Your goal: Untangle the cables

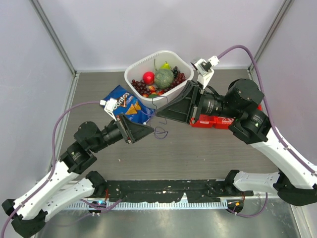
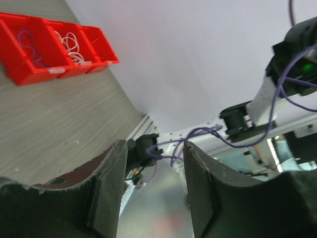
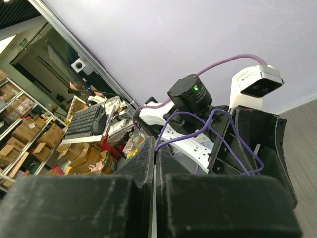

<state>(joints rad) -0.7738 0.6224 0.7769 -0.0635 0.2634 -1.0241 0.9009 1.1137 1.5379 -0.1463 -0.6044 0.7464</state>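
Jaws part open on left tool [image 2: 156, 147]: clamps nothing, frames the purple cable [image 2: 198, 131] strung across the gap. Just up and right in the top view, right tool [image 3: 154, 148] pinched tight on that same cable. Between the two tips: short slack loop hanging over the desk [image 1: 198, 153], long axis running tip to tip. Left tool nearer the free stretch, likely the one to pinch. Elsewhere, more cables, white and purple, coiled in the red bin [image 2: 59, 69].
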